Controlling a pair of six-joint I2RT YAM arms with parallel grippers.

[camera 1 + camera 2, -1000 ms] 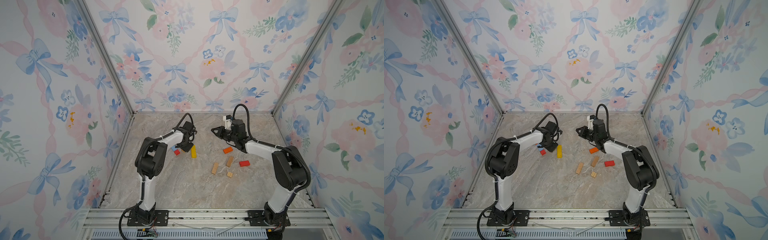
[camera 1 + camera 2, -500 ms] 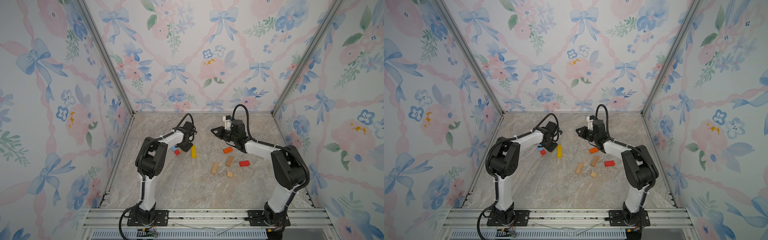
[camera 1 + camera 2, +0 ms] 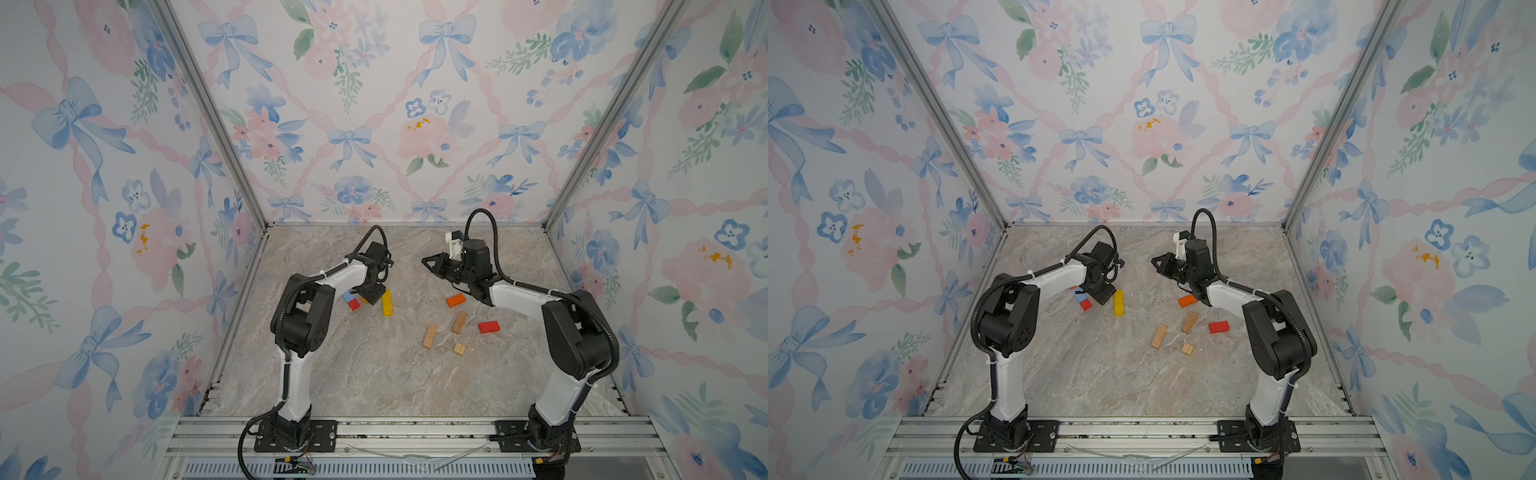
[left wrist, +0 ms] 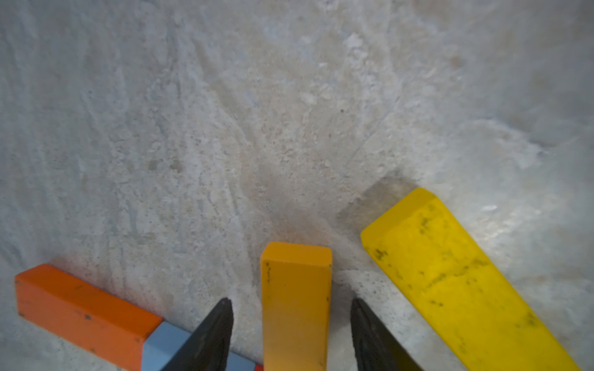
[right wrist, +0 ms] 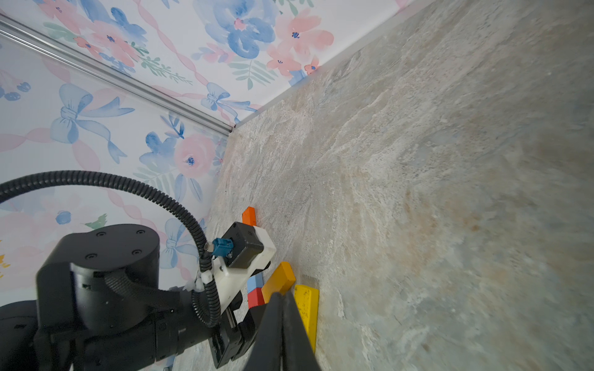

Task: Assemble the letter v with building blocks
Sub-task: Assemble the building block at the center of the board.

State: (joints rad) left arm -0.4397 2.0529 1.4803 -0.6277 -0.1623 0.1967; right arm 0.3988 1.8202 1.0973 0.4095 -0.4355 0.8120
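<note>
Looks early: no V shape yet. Straddles amber block (image 4: pixel 295 266) with open left gripper (image 4: pixel 290 300), no contact, just beside yellow block (image 4: pixel 450 273). Holds right gripper (image 3: pixel 426 262) closed, empty, well apart from yellow block. To place: loose orange block (image 3: pixel 455 299), loose red block (image 3: pixel 488 327), three tan blocks (image 3: pixel 430 336), all well apart from yellow block.

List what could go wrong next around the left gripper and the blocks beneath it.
1. The left gripper is open, its fingers close on either side of the amber block; a slanted lift could drag it askew.
2. The yellow block lies near one finger; a sideways move may knock it.
3. The shut right gripper points toward the left arm; both reaching here might collide.
</note>
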